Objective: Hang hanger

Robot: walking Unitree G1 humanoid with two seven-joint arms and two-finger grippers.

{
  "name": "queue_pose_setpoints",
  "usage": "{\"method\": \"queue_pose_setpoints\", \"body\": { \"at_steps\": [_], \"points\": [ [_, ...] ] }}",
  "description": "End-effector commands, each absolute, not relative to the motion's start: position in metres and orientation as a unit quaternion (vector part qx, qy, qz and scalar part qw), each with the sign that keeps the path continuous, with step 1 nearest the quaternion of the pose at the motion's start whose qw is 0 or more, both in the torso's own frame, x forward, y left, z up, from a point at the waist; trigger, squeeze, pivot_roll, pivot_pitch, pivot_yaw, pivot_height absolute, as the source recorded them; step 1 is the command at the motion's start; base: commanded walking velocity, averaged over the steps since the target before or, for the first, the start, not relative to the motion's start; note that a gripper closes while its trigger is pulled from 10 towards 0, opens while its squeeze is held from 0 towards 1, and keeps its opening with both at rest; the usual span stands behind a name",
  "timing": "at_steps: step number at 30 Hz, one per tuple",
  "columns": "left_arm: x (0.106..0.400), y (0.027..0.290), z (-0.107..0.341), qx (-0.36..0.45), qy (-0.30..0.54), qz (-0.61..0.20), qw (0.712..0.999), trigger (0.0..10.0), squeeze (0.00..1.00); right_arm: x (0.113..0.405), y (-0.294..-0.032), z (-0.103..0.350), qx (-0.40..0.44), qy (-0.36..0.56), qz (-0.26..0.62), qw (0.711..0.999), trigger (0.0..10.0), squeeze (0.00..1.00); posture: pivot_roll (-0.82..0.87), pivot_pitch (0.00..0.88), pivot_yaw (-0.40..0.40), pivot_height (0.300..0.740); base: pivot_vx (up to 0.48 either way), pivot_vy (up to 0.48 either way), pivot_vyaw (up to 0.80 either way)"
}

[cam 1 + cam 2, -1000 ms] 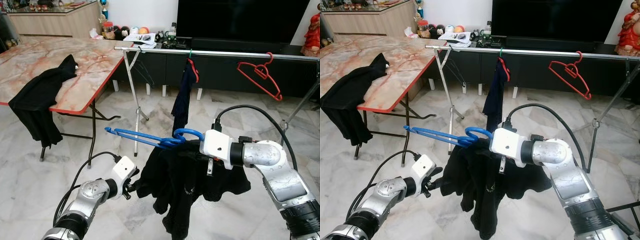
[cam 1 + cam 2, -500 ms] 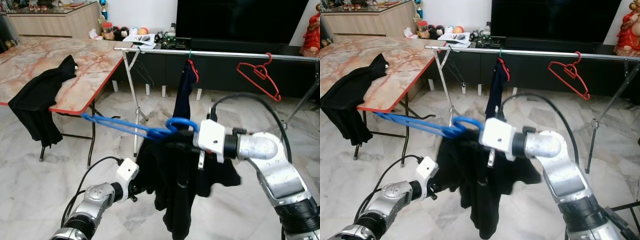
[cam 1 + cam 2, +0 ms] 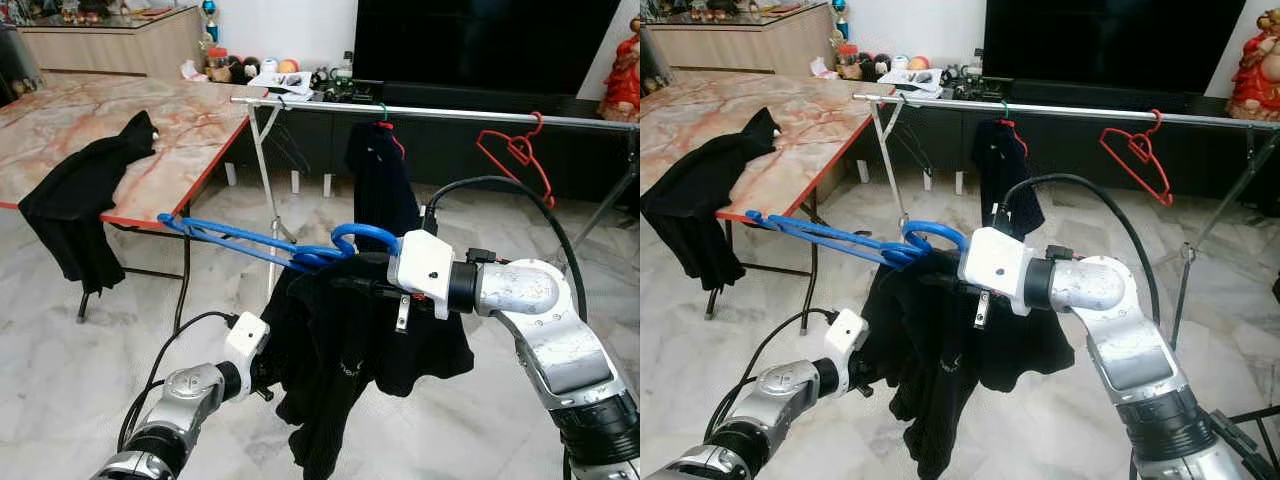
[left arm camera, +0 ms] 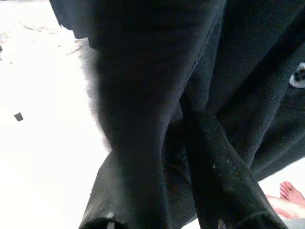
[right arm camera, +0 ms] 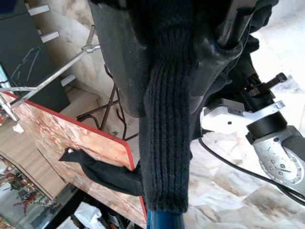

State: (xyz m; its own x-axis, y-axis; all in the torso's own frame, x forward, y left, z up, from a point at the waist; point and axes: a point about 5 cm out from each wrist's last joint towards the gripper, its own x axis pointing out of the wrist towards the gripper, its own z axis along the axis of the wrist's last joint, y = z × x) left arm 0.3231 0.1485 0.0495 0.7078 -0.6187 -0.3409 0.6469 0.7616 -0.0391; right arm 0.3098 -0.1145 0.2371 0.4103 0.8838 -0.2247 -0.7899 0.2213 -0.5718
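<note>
Indoors: marble floor [image 3: 60, 340], rail [image 3: 450, 112]; right pincer [image 3: 350, 283] clamps blue hanger [image 3: 260, 245]; left pincer [image 3: 275, 375] unclear.

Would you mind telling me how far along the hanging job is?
Done: the black garment is partly on the blue plastic hanger. In hand: the right end effector holds it below the silver metal rail; the left end effector grips the fabric. Left: get the garment fully on the hanger, then hook it on the rail.
</note>
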Motion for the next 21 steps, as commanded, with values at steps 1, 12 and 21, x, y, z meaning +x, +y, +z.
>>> {"method": "queue_pose_setpoints", "body": {
  "at_steps": [1, 12, 21],
  "points": [
    [0.3236, 0.1554, 0.0506, 0.041, 0.171, -0.337, 0.925, 0.0, 0.0, 0.3077, -0.1145, 0.2472, -0.317, -0.096, 0.532, 0.779, 10.0, 0.0, 0.04, 0.017, -0.002, 0.74, 0.0, 0.0, 0.0],
    [0.3225, 0.155, 0.0498, 0.04, 0.172, -0.344, 0.922, 0.0, 0.0, 0.31, -0.1157, 0.2449, -0.316, -0.091, 0.525, 0.785, 10.0, 0.0, 0.04, 0.019, -0.001, 0.74, 0.0, 0.0, 0.0],
    [0.3224, 0.1542, 0.0507, 0.039, 0.169, -0.347, 0.922, 0.0, 0.0, 0.3098, -0.1145, 0.2439, -0.317, -0.091, 0.525, 0.785, 10.0, 0.0, 0.04, 0.019, 0.0, 0.74, 0.0, 0.0, 0.0]
  ]
}}
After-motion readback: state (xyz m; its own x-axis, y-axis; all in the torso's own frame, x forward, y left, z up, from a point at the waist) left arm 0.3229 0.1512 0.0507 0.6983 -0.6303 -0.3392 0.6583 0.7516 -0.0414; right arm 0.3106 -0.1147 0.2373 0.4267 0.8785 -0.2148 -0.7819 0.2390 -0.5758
